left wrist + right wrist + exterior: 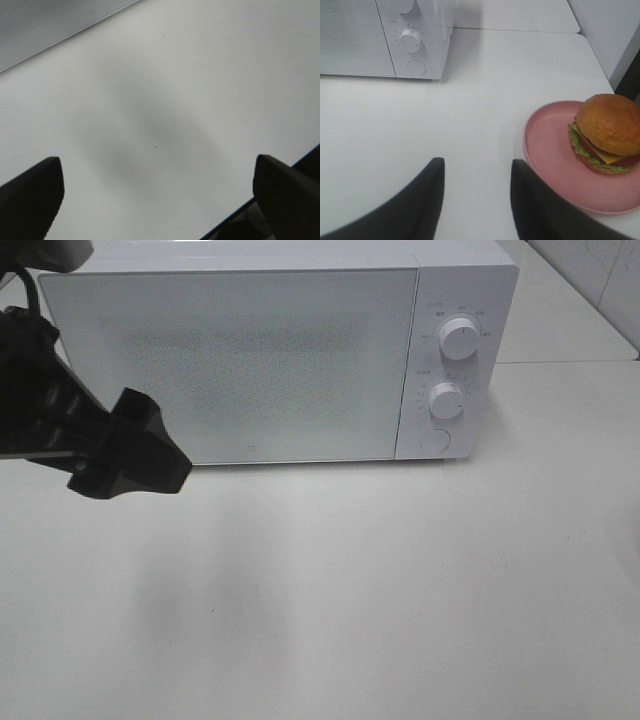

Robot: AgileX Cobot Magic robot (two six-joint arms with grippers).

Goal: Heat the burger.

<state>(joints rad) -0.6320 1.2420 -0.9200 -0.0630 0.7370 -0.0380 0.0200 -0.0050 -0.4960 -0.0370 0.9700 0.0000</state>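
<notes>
A white microwave stands with its door shut across the top of the exterior high view, two round dials stacked on the control panel at its right and a round button beneath them. The black left gripper hangs at the left edge of that frame, just in front of the door's lower left corner, above the pale table; in the left wrist view its fingers sit at the two bottom corners of the frame, spread wide apart with only bare tabletop between them. In the right wrist view, the burger, golden bun over lettuce, cheese and patty, rests on a pink plate at the lower right of the frame, well apart from the microwave at the upper left. The right gripper shows at the bottom centre, jaws partly parted and holding nothing, just beside the plate's rim.
</notes>
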